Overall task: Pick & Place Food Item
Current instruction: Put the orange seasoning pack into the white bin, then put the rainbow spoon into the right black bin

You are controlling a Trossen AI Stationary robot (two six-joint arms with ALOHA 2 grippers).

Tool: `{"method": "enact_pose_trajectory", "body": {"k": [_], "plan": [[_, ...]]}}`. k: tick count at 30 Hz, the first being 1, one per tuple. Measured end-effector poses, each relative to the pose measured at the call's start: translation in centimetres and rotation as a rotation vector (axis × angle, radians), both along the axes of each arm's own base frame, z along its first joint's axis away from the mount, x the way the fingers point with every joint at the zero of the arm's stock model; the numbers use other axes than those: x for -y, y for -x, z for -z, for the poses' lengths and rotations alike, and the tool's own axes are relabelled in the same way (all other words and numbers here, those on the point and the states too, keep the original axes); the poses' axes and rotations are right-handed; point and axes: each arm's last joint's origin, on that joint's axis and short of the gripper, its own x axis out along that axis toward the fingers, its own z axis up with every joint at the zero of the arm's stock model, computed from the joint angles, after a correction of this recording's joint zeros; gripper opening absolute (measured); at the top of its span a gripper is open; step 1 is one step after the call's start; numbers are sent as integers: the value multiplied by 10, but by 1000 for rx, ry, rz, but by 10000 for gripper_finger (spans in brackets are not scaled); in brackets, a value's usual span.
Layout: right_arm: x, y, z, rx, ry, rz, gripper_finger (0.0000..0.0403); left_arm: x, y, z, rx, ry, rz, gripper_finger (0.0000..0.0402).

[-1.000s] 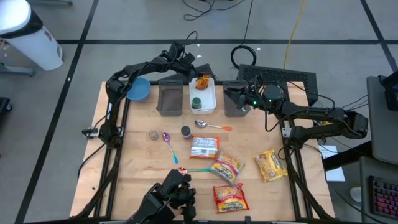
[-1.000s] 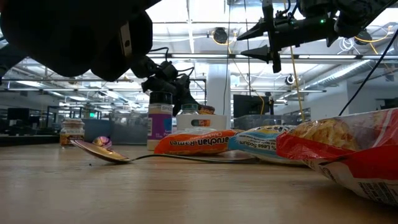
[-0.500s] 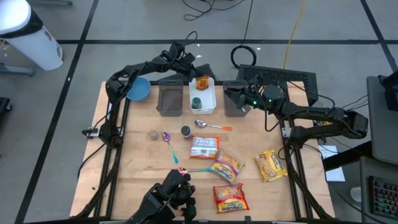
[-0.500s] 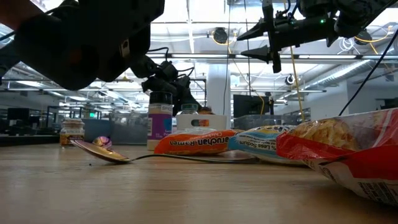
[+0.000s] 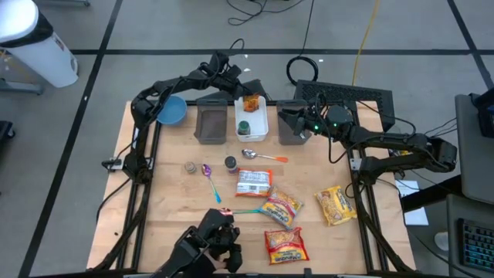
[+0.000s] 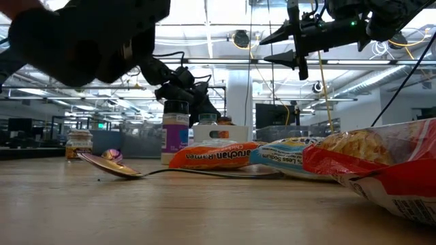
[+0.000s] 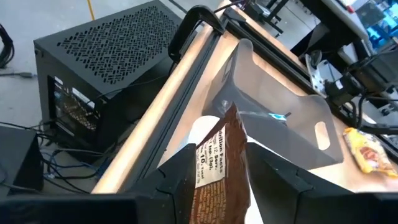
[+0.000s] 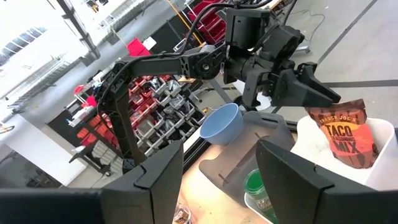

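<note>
Since a second ago almost nothing on the table has shifted; only the dark shape at the near edge of the high view has slid a little toward the left corner. Over the far edge, the left gripper [image 5: 241, 86] hangs above the white bin [image 5: 252, 120], and its fingers [image 7: 186, 177] now stand parted on either side of the taco mix packet [image 8: 346, 135]. Whether they touch the packet, I cannot tell. That brown packet stands upright in the far end of the white bin, with a green-lidded jar [image 5: 244, 127] in the near end. A grey bin [image 5: 209, 123] sits just beside the white one on its left, and a blue bowl [image 5: 171, 110] lies toward the far left corner. The right gripper [image 5: 296, 118] waits open above another grey bin [image 5: 291, 127] on the white bin's right. Ramen packs [image 5: 281, 207] and spoons [image 5: 258, 155] lie spread over the middle of the table.
</note>
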Motion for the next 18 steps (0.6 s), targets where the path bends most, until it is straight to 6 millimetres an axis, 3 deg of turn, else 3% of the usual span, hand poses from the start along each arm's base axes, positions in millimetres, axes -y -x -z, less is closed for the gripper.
{"method": "enact_pose_trajectory", "body": {"k": [7,18], "plan": [[0,0,0,-9,21,0,196,-2,10,-29,49,-72,-15,149],[0,0,-3,4,65,1,196,9,22,-91,156,-165,-85,150]]}}
